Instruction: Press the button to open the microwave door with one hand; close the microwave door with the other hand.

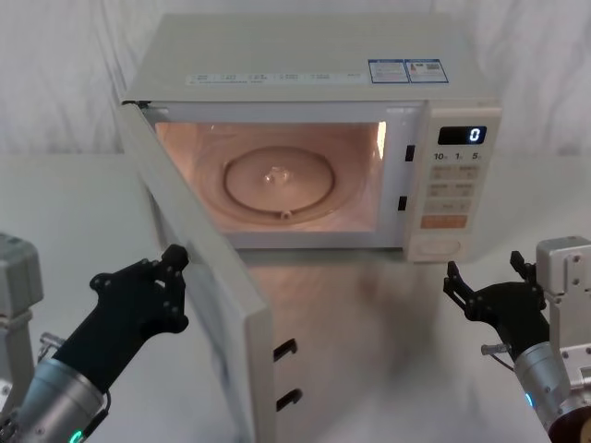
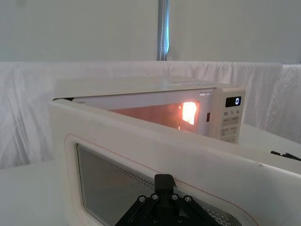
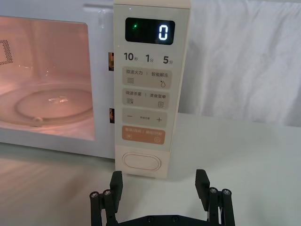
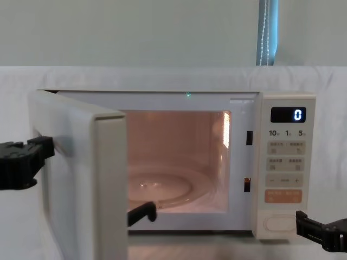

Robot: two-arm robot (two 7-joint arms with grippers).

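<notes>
door (image 1: 199,268) swung open | left gripper (image 1: 174,277) clenched, at its outer face: push flat, steady, until latched | right gripper (image 3: 160,197) released, near button (image 3: 141,161)

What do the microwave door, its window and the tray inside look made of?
The microwave door looks like matte cream plastic, with an even, low-sheen surface, though painted metal is possible. Its window shows a fine dotted mesh behind a clear pane, likely perforated metal under glass or plastic. The round tray looks like clear glass, see-through with glints. The left hand is by the door's outer face.
</notes>
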